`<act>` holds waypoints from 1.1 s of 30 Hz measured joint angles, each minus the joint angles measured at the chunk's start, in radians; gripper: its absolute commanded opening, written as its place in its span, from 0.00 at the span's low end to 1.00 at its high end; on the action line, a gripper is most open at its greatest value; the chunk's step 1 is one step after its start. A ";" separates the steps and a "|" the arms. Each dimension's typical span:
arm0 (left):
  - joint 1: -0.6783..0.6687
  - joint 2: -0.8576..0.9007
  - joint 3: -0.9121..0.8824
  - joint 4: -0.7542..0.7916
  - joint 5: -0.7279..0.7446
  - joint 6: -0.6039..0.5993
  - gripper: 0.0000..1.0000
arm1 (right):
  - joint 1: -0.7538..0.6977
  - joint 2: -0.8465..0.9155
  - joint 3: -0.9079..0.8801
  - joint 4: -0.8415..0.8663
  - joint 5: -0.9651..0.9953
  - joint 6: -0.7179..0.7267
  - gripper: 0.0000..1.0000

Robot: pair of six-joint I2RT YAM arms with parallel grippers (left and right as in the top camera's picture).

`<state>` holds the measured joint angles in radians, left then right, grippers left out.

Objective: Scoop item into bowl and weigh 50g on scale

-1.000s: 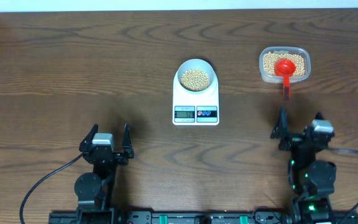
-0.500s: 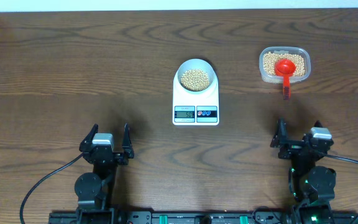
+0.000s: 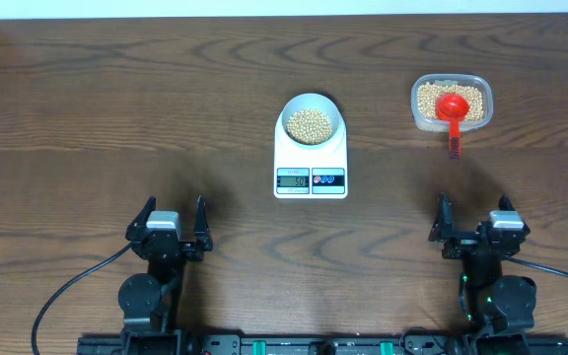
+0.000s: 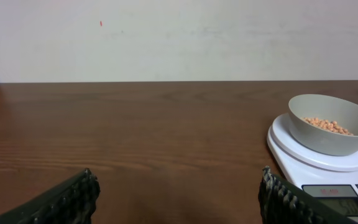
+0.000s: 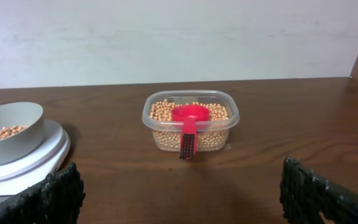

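Note:
The pale bowl (image 3: 334,110) sits on the white scale (image 3: 289,158) at mid-table and holds a layer of tan beans (image 3: 310,124). In the left wrist view the bowl (image 4: 347,140) and scale (image 4: 288,155) are ahead on the right. The right wrist view has the bowl (image 5: 23,140) and scale (image 5: 42,162) at the left edge. My left gripper (image 3: 175,208) (image 4: 178,180) stands open near the front edge, left of the scale, with nothing between its fingers. At the front right, my right gripper (image 3: 473,209) (image 5: 180,169) is open and empty too.
A clear plastic tub (image 3: 415,108) (image 5: 232,121) of beans stands at the back right. A red scoop (image 3: 453,106) (image 5: 189,114) lies in it, its handle (image 3: 454,144) hanging over the near rim toward my right gripper.
My right gripper has drawn back toward the near edge of the table, away from the tub. The left arm, bowl and scoop have not moved.

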<state>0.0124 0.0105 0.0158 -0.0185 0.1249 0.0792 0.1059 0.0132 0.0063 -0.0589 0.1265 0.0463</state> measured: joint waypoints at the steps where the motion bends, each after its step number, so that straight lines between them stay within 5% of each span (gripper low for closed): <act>1: 0.000 0.000 0.000 0.000 0.000 0.000 0.84 | 0.000 0.000 0.000 0.000 -0.001 -0.003 0.99; 33: 0.000 0.000 0.000 0.000 0.000 0.000 0.85 | 0.000 0.000 0.000 -0.002 -0.018 -0.055 0.99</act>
<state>0.0124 0.0105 0.0158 -0.0189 0.1249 0.0792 0.1059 0.0128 0.0063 -0.0608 0.1089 -0.0082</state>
